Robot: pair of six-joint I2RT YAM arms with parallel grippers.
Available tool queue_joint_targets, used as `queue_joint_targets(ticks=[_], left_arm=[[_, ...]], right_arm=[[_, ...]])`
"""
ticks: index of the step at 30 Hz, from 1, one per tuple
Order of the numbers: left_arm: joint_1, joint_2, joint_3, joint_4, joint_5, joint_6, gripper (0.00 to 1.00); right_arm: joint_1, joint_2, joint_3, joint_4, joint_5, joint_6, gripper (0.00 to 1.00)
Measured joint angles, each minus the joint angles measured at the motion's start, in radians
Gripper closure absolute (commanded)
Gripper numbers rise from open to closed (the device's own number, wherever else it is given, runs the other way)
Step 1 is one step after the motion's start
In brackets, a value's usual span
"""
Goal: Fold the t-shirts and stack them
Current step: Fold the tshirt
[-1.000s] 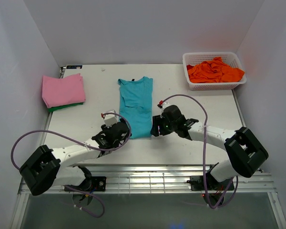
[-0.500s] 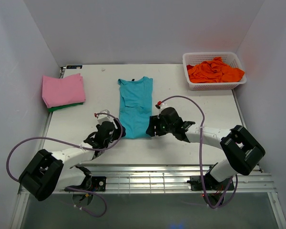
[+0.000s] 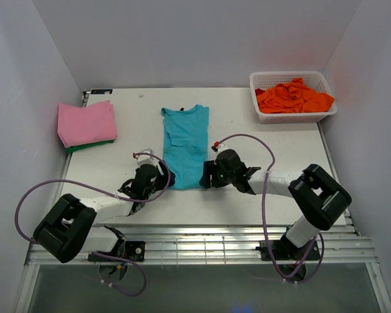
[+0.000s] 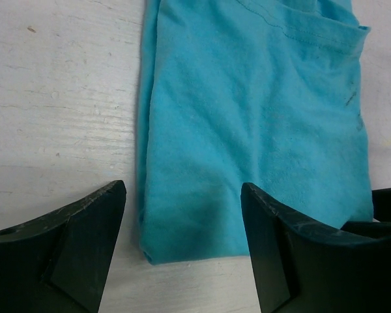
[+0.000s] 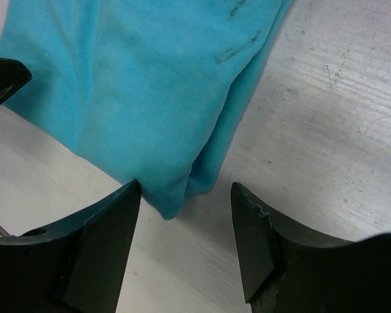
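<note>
Spread claws (image 4: 182,189) (image 5: 185,186) astride teal shirt (image 3: 186,143) corners

The left gripper (image 3: 167,177) draws back toward 7 o'clock and turns to face the near left corner of the teal t-shirt (image 3: 186,140). The right gripper (image 3: 206,176) slides toward 9 o'clock, up to the near right corner. Both elbows swing inward.
</note>
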Motion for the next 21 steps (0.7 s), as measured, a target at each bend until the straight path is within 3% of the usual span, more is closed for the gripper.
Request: queue_joint_targets(ticks=[9, 15, 21], left_arm=[[0.001, 0.007, 0.000, 0.011, 0.022, 0.000, 0.22], [0.001, 0.008, 0.001, -0.003, 0.027, 0.002, 0.33], [0.001, 0.011, 0.011, -0.034, 0.027, 0.002, 0.48]], right_arm=[[0.000, 0.045, 0.000, 0.082, -0.001, 0.011, 0.37], [0.000, 0.048, -0.001, 0.090, 0.000, 0.022, 0.38], [0.000, 0.047, -0.003, 0.077, 0.027, 0.024, 0.55]])
